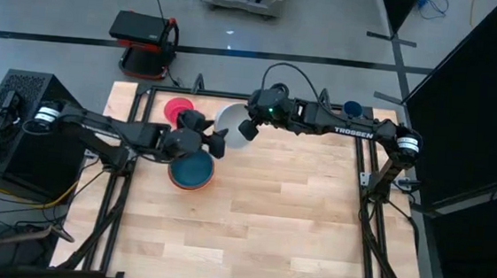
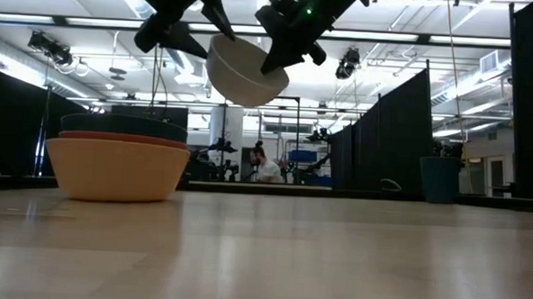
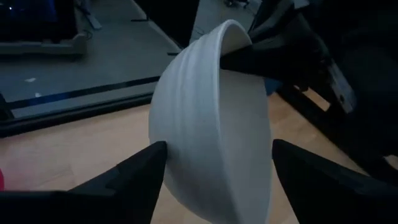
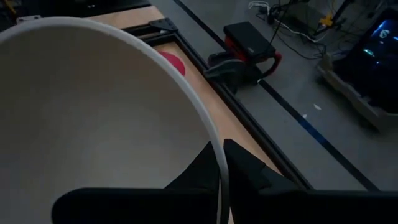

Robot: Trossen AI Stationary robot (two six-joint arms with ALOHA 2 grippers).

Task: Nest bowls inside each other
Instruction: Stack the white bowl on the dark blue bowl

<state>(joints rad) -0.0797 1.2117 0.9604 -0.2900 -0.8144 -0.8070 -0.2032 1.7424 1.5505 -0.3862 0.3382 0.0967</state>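
Note:
A pale white bowl (image 1: 231,118) hangs in the air over the table's far middle, with my right gripper (image 1: 247,128) shut on it. My left gripper (image 1: 213,141) is open. Its two fingers stand on either side of the bowl's rounded outer wall (image 3: 211,143), coming from the left. Below and nearer is a stack of bowls (image 1: 192,172) standing on the table, with orange (image 2: 117,170) at the bottom, red (image 2: 123,140) in the middle and teal (image 2: 123,123) on top. A pink-red bowl (image 1: 178,109) sits at the far left. My right gripper pinches the white bowl's rim (image 4: 219,163), one finger inside the bowl (image 4: 198,173) and one outside (image 4: 250,163). The fingers come from the table's right, slanting down. The bowl is tilted and lifted clear of the table. My left gripper's fingers (image 3: 146,165) lie close to the bowl's wall; I cannot tell whether they touch it.
A dark blue cup (image 1: 351,108) stands at the table's far right corner. A black metal frame (image 1: 135,112) runs round the table's edges. The near half of the wooden table (image 1: 258,237) has open room. A red and black device (image 1: 143,37) sits on the floor beyond the table.

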